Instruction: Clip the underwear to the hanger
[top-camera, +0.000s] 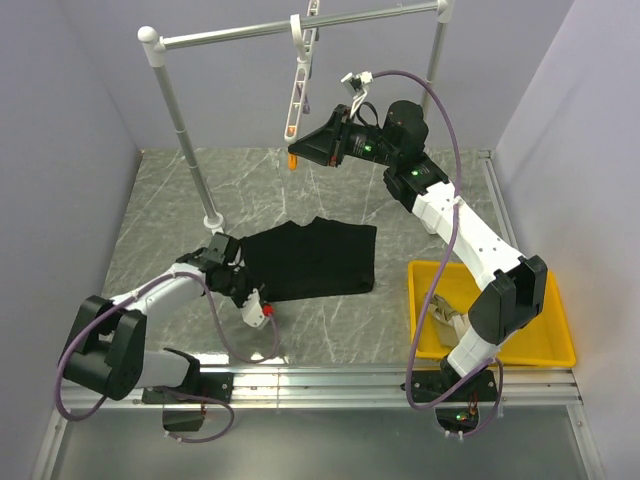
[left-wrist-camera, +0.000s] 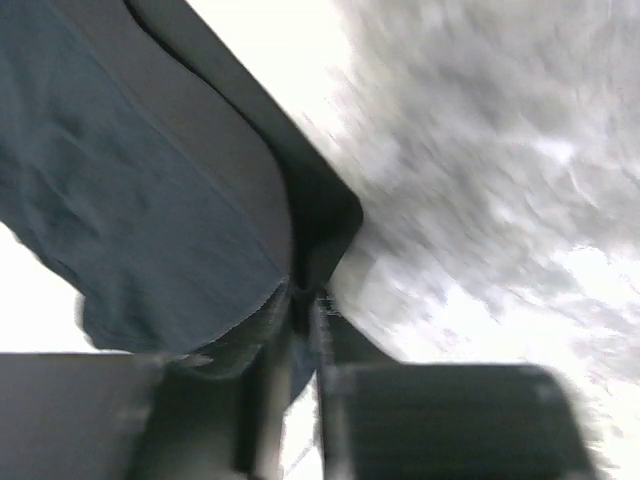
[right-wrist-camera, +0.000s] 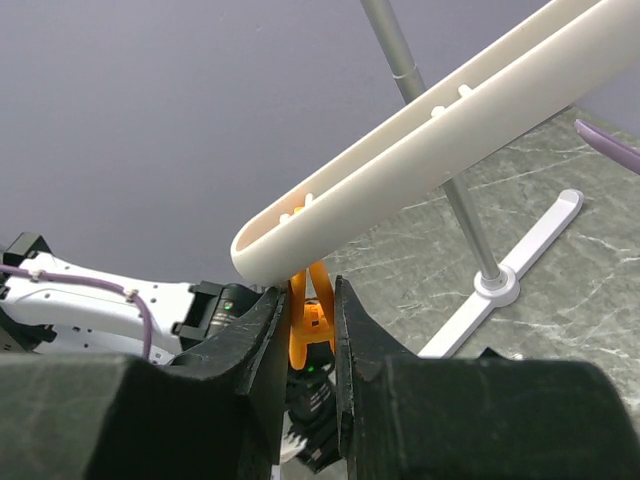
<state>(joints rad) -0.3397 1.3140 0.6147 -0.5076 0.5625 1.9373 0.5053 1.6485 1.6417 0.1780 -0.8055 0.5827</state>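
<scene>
Grey marble tabletop (top-camera: 320, 325), lilac walls (top-camera: 60, 100); left end effector (left-wrist-camera: 303, 300) pinches underwear (top-camera: 315, 258), right end effector (right-wrist-camera: 308, 298) grips orange clip (right-wrist-camera: 312, 332).

Left arm (top-camera: 150, 295) lies low by the table's (top-camera: 420, 200) left edge, left gripper (top-camera: 243, 263) pinching the underwear (top-camera: 315, 258). Right arm (top-camera: 470, 225) reaches up at the back, right gripper (top-camera: 297, 155) squeezing the hanger's (right-wrist-camera: 420, 160) orange clip (right-wrist-camera: 311, 315).

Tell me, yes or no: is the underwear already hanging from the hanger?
No: the underwear lies flat on the table, while the hanger hangs from the rail with nothing clipped on.
</scene>
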